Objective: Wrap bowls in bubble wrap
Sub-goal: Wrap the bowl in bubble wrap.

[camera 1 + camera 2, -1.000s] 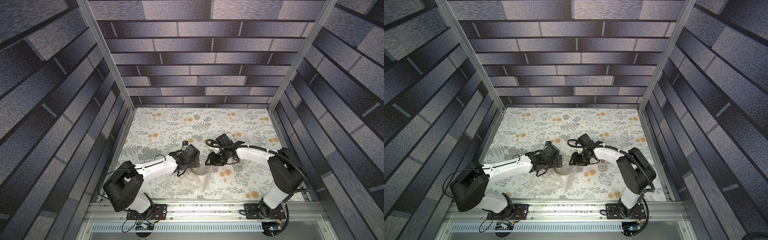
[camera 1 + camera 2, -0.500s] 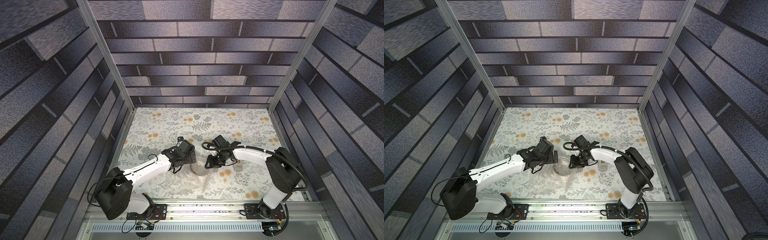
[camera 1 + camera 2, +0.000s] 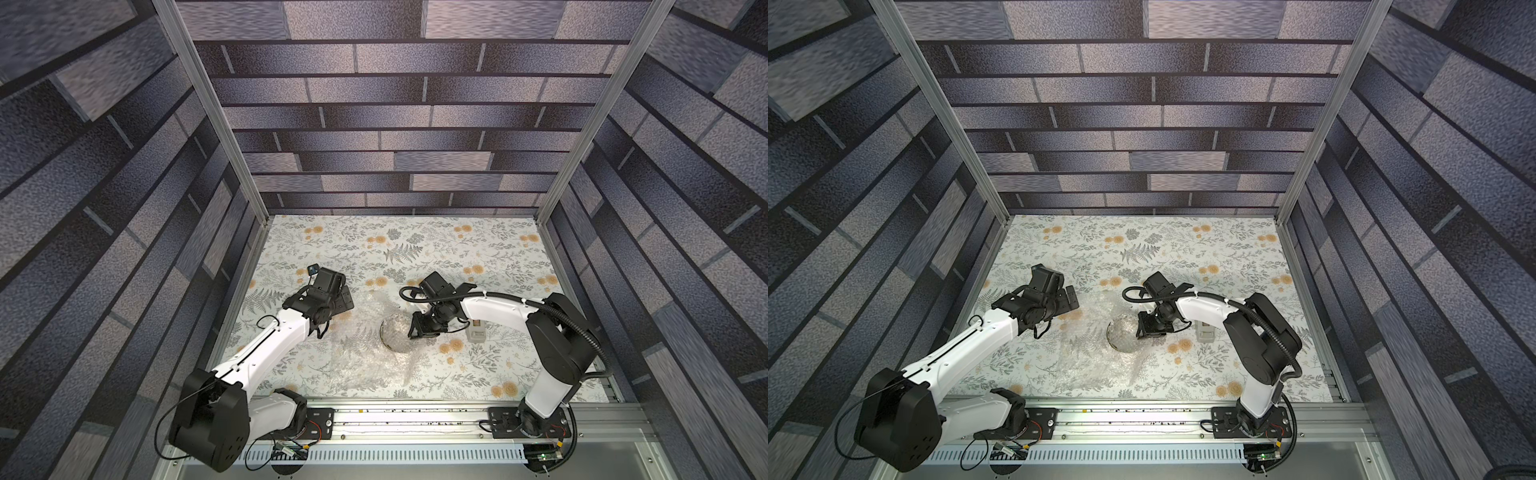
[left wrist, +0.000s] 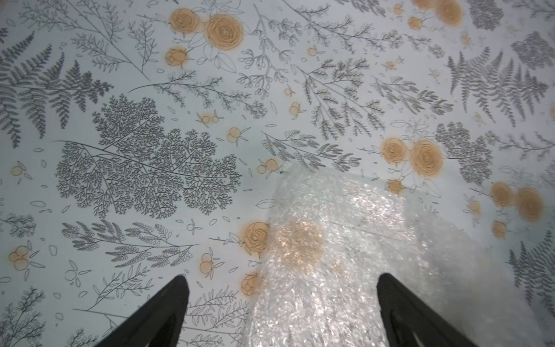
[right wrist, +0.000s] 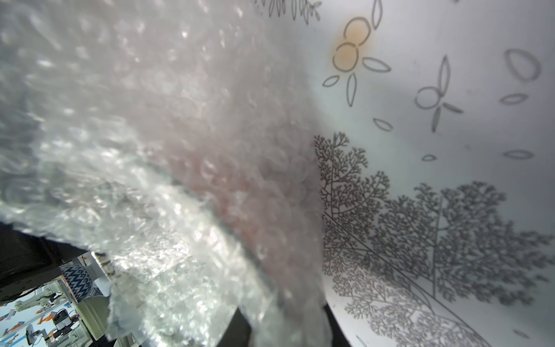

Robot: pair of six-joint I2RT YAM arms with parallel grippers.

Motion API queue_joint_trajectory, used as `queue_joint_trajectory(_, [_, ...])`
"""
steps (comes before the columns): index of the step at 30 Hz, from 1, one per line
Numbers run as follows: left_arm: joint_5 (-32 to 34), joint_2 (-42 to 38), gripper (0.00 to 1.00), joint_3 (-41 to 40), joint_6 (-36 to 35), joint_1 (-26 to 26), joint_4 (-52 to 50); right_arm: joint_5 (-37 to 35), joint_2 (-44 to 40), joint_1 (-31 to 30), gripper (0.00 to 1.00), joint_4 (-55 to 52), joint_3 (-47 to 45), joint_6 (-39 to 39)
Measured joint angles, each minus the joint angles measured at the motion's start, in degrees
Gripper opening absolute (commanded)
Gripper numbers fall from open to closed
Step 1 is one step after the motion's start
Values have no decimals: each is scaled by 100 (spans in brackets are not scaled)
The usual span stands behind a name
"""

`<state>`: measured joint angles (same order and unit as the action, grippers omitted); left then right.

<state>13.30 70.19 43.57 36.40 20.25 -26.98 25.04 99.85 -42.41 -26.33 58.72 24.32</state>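
— Bowl (image 3: pixel 392 337) first: where does it sit?
— Near the middle of the flowered table (image 3: pixel 415 249), a little toward the front rail. It lies under the bubble wrap (image 3: pixel 365 368), and in both top views its dark rim and speckles show through the plastic.
— And the wrap itself?
— It is crumpled and shiny and lies on the table. It spreads from the bowl toward the front edge and toward the left arm's side, with part of it draped over the bowl.
— Right gripper (image 3: pixel 417 330)?
— It is down at the side of the bowl that faces the right arm, its tips right against the covered rim. Its wrist camera is about half filled with wrap pressed close, and a dark curved edge shows through. The plastic hides the fingers, so I cannot tell whether they pinch the wrap or stand apart.
— Left gripper (image 4: pixel 281 276)?
— Its jaws are spread wide and hold nothing. It hovers over the far left corner of the wrap, well apart from the bowl. In its wrist view one finger is above bare table and the other above plastic.
— Anything else on the table?
— A grey tape dispenser (image 3: pixel 475 332) with a tan roll stands beside the right forearm, on the side away from the bowl. The arm partly hides it.
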Motion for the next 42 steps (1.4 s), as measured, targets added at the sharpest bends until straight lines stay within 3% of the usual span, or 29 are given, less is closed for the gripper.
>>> queue_joint_trajectory(5, [-157, 457, 84, -350, -13, -474, 610, -2, 22, 0, 23, -31, 7, -4])
queue_joint_trajectory(11, [-896, 990, 70, -625, -50, -898, 1836, 0, 52, 0, 23, -46, 15, -44])
queue_joint_trajectory(23, [-2264, 2105, 39, -625, 11, -960, 3792, 4, 74, -2, 22, -46, 15, -87])
queue_joint_trajectory(28, [-2522, 2179, 29, -649, 20, -964, 3947, 0, 74, -2, 20, -46, 15, -85])
queue_joint_trajectory(34, [-2734, 2118, 9, -708, -2, -964, 3818, -2, 74, -2, 20, -44, 15, -85])
queue_joint_trajectory(42, [-2896, 1217, 9, -776, -61, -955, 3421, -2, 74, -2, 17, -44, 15, -85])
